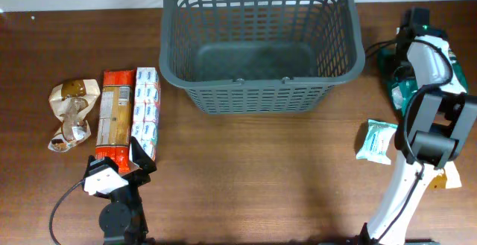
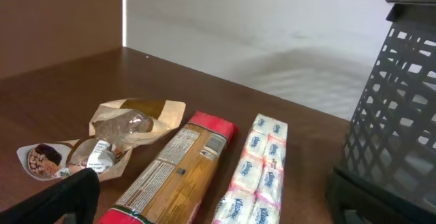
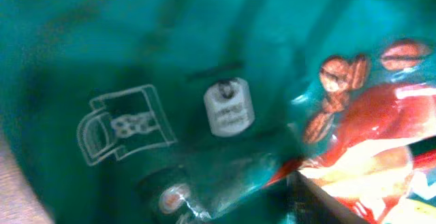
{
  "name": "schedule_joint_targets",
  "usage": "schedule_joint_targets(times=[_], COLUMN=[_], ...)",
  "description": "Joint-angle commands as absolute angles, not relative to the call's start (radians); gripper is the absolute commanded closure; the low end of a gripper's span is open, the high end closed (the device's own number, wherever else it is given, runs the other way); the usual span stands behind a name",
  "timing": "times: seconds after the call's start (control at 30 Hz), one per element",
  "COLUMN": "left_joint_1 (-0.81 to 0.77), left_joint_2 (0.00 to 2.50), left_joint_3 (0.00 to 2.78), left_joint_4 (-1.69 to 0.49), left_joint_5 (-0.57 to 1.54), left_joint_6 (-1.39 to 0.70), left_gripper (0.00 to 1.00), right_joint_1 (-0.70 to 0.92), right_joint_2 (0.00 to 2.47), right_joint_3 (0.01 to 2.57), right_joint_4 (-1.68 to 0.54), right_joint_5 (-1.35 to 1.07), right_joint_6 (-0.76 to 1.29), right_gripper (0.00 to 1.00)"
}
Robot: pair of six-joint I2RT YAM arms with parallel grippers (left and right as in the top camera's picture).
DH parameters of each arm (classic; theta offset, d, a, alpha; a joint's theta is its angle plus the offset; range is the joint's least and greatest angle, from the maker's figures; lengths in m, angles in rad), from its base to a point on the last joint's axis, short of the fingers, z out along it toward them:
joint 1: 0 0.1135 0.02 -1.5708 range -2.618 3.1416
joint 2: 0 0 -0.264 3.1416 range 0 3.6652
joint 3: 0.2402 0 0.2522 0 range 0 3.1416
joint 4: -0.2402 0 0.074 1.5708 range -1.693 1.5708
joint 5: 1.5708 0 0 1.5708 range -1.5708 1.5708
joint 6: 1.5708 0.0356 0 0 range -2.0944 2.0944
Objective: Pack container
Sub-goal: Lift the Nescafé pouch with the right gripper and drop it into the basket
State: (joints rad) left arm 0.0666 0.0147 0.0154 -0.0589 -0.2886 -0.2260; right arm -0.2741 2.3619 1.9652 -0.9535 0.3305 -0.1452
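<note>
The container [image 1: 253, 96] sits at the table's far middle. Left of it, the left gripper [image 1: 119, 167] is spread beside a pasta packet [image 1: 115, 118]. Right of it, the right gripper [image 1: 400, 62] is over a blurred teal packet [image 3: 136, 47]; its arm hides the fingers from overhead, so I cannot tell their state.

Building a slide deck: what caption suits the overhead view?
Empty basket at back centre; three packets lie left, a green bag and a pale packet right.
</note>
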Motion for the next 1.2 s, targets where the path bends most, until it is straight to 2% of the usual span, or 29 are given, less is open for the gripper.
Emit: schedule_joint_targets(times=[0.0,0.03,0.13,0.33,0.8,1.0,1.17], left_joint_1=[0.068,0.068,0.068,0.068,0.068,0.068,0.068], left_joint_2=[0.005,0.005,0.005,0.005,0.005,0.005,0.005], left_joint_3=[0.009,0.009,0.009,0.009,0.009,0.009,0.009], left_joint_4=[-0.057,-0.057,-0.057,-0.057,-0.057,-0.057,-0.057], left_joint_5=[-0.292,-0.292,-0.292,-0.292,-0.292,-0.292,-0.292], left_joint_6=[-0.231,-0.231,-0.231,-0.231,-0.231,-0.231,-0.231], left_gripper=[0.01,0.01,0.01,0.01,0.01,0.01,0.01], right_joint_1=[-0.269,-0.268,-0.268,-0.282,-0.282,-0.189,0.02], right_joint_2=[2.469,2.476,2.474,2.414,2.194,2.093,1.987], right_joint_3=[1.95,1.95,1.951,2.047,2.883,3.055,3.082], right_joint_4=[-0.972,-0.978,-0.996,-1.09,-1.411,-1.444,-1.421], right_joint_5=[0.289,0.288,0.276,0.24,0.175,0.128,-0.006], right_joint_6=[-0.034,-0.014,0.066,0.064,-0.023,-0.076,-0.146], right_gripper=[0.92,0.96,0.96,0.97,0.96,0.96,0.96])
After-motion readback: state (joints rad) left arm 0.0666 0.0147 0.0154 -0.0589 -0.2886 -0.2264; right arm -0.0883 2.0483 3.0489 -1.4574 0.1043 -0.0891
